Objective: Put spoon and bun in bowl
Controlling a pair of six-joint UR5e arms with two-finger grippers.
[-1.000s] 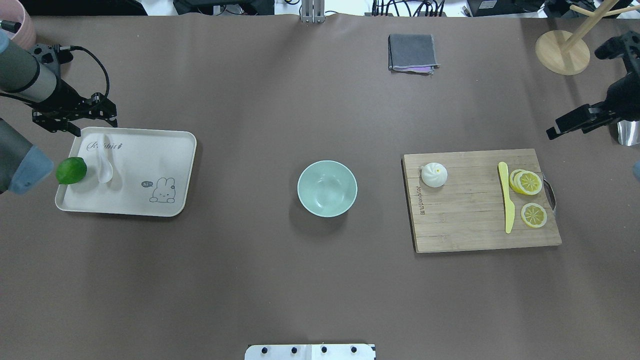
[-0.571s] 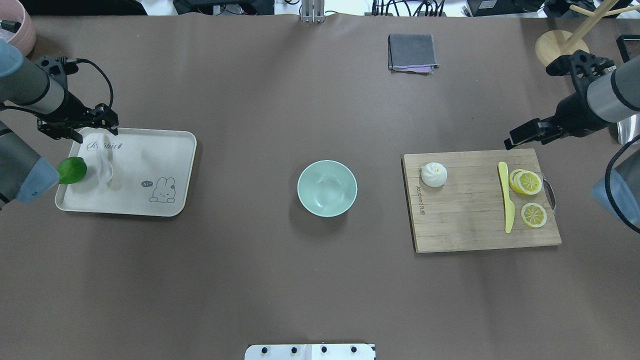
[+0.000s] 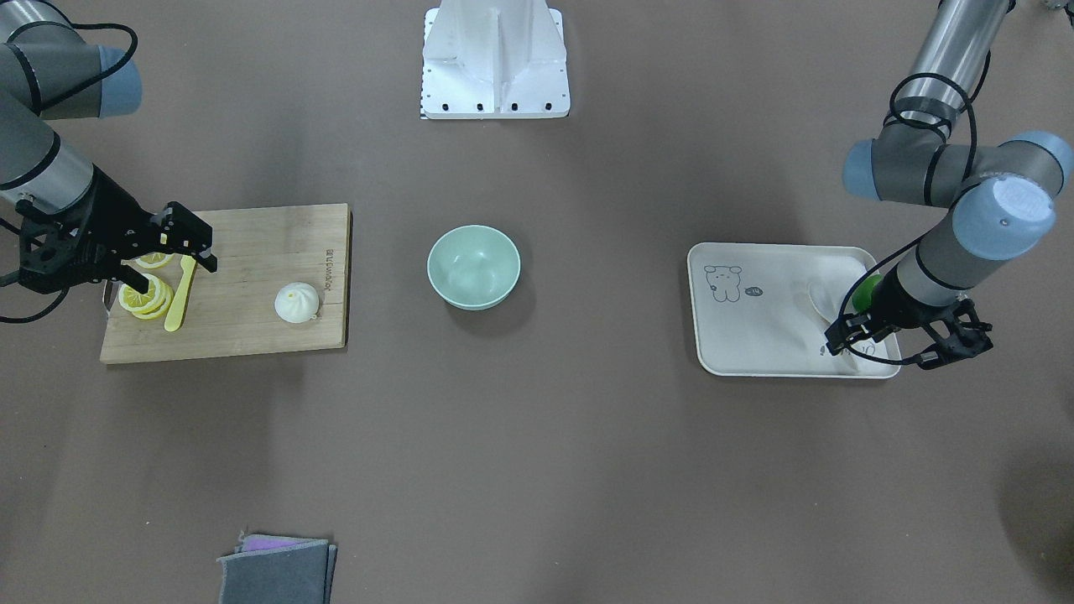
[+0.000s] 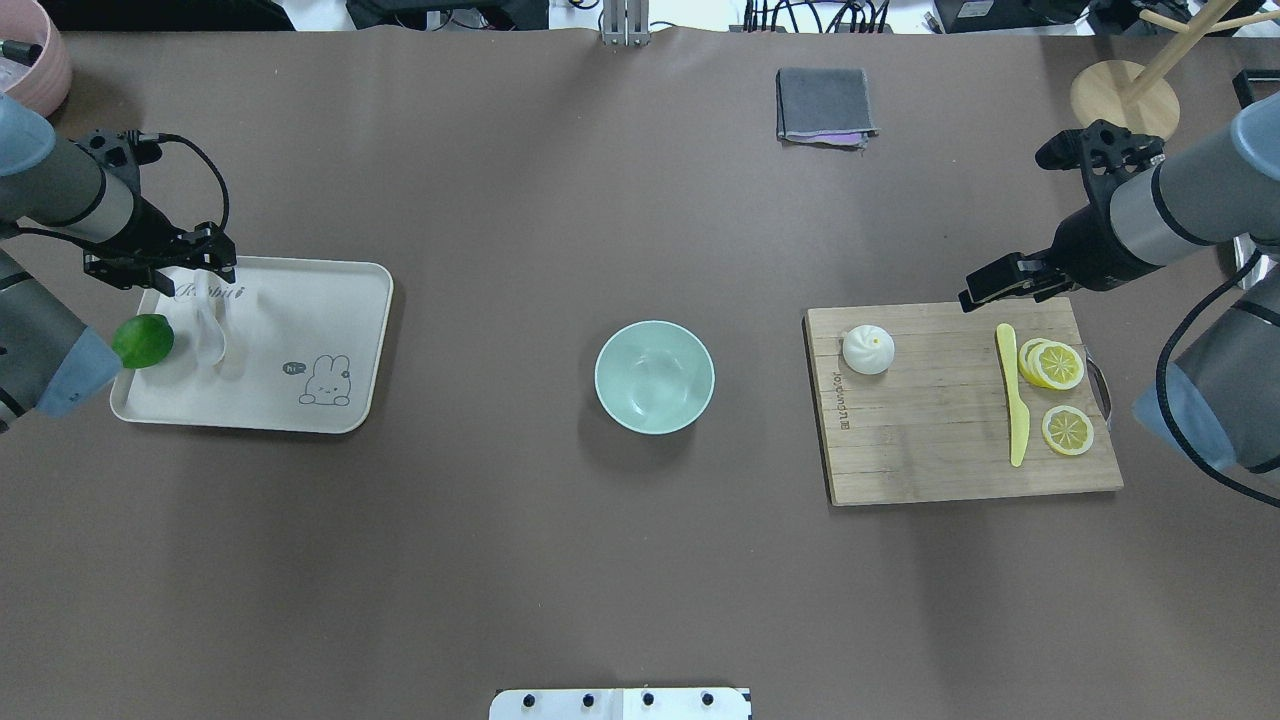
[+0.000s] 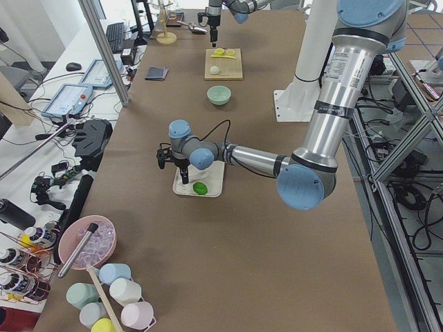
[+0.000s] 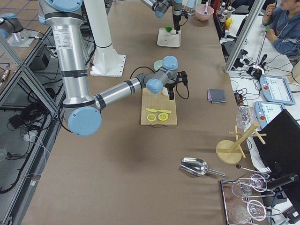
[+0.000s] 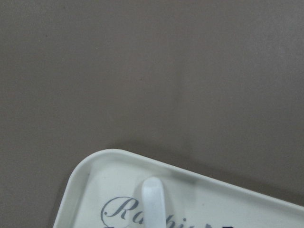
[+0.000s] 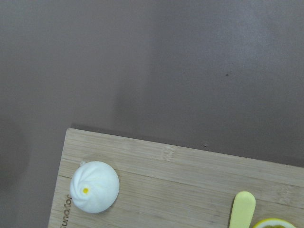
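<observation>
The white spoon (image 4: 208,322) lies on the cream tray (image 4: 300,300) at the left, scoop toward me; its handle tip shows in the left wrist view (image 7: 154,199). My left gripper (image 4: 187,275) is open and hovers over the tray's far left corner, above the spoon's handle, as the front view (image 3: 881,352) also shows. The white bun (image 4: 868,350) sits on the wooden board (image 4: 930,440) at its far left corner and shows in the right wrist view (image 8: 94,186). My right gripper (image 4: 1000,285) looks open and empty, above the board's far edge, right of the bun. The mint bowl (image 4: 654,376) stands empty at mid-table.
A green lime (image 4: 143,340) lies on the tray next to the spoon. A yellow knife (image 4: 1015,400) and lemon slices (image 4: 1055,365) lie on the board's right part. A grey cloth (image 4: 825,105) and a wooden stand (image 4: 1125,105) are at the far side.
My right arm has swung in from the right edge to the board's far edge. My left gripper has shifted slightly onto the tray's far corner over the spoon handle.
</observation>
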